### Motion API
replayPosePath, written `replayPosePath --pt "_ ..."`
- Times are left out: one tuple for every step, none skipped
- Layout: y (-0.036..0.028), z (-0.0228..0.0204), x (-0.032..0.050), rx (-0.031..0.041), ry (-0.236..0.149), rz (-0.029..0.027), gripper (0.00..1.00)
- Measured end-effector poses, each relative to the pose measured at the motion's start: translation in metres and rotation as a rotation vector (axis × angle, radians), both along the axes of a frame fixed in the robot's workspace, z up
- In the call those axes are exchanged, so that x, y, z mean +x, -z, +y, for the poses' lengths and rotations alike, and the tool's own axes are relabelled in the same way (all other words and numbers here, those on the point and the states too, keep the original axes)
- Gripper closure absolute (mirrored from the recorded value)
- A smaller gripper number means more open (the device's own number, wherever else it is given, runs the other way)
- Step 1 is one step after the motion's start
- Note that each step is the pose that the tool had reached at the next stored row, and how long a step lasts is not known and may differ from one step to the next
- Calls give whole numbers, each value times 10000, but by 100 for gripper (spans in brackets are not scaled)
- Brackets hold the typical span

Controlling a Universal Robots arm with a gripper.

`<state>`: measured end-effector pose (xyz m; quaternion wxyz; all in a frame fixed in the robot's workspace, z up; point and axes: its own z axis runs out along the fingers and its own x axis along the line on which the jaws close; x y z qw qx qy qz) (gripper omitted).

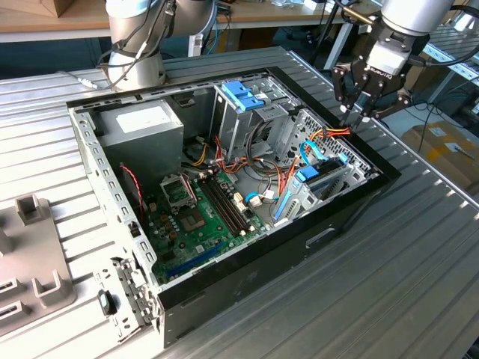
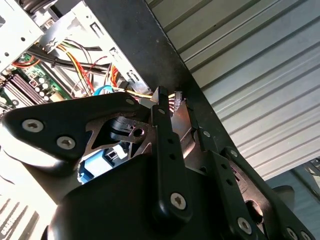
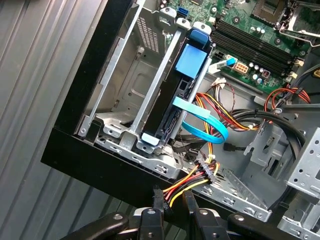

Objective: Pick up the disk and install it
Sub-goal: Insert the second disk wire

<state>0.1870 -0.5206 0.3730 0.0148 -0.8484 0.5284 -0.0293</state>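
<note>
The disk (image 3: pixel 172 117) stands on edge in a drive bay at the corner of the open computer case (image 1: pixel 247 258), its blue rail (image 3: pixel 192 62) on top. In the exterior view the disk (image 1: pixel 323 178) sits at the case's right end. My gripper (image 1: pixel 352 116) hovers over the case rim just beyond that bay. In the first wrist view the gripper (image 3: pixel 172 197) has its fingers on either side of a yellow, red and black power cable (image 3: pixel 187 182). In the second wrist view the gripper (image 2: pixel 175 107) has the cable's connector (image 2: pixel 175 101) at its tips. It is part open, not shut on that cable.
A light blue data cable (image 3: pixel 200 120) loops beside the disk. The motherboard (image 1: pixel 198 217), a grey power-supply box (image 1: pixel 142 123) and a metal cage with a blue top (image 1: pixel 243 101) fill the case. A ribbed metal table (image 1: pixel 419 262) surrounds it. A grey fixture (image 1: pixel 30 254) lies at the exterior view's left.
</note>
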Motion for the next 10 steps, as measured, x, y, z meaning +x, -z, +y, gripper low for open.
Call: replayPosePath --pt "0 0 1 0 -4 0 71" --pt "0 0 6 0 -4 0 71" --pt "0 0 6 -1 -3 0 71" --pt "0 0 6 0 -4 0 71" --pt "0 0 6 0 -4 0 71" --pt "0 0 7 -1 -3 0 71" --pt "0 0 9 0 -5 0 71" --pt "0 0 11 -1 -12 0 71" --pt "0 0 13 -1 -26 0 71" --pt "0 0 15 0 -49 0 71"
